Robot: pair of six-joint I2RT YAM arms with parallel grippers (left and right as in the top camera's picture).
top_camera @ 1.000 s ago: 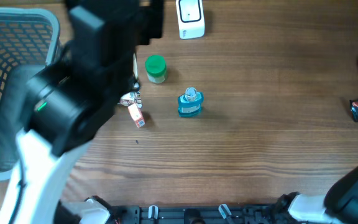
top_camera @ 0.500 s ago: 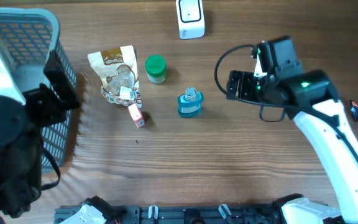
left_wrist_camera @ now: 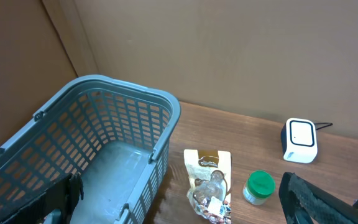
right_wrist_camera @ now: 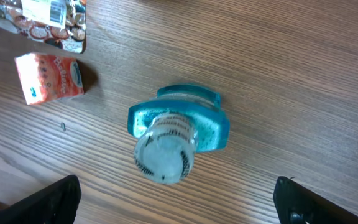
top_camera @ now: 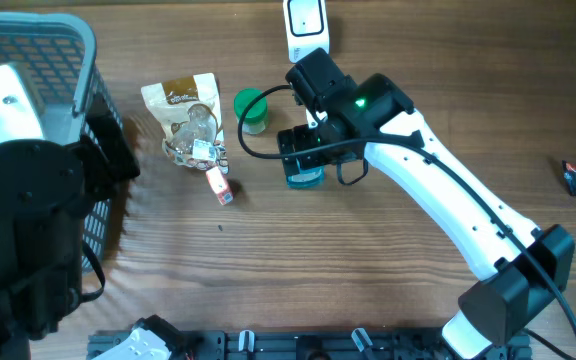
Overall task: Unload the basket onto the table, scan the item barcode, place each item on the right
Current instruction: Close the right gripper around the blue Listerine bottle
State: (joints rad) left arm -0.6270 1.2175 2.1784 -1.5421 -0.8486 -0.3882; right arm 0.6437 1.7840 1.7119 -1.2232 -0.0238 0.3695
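Hovering above the blue bottle [right_wrist_camera: 178, 127], which stands upright on the table [right_wrist_camera: 291, 62] in the middle of the right wrist frame, the right pincer [right_wrist_camera: 178, 199] is wide open and empty. A good grasp probably means lowering straight, squeezing the body below the cap, and leaving the label uncovered for the white scanner [top_camera: 306, 28] at the overhead frame's top centre. The left pincer [left_wrist_camera: 185, 202] is open too.

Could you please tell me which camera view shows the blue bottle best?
The right wrist view: the blue bottle sits centred and unobstructed. Overhead, the right gripper covers part of it; the left wrist view catches none of it.
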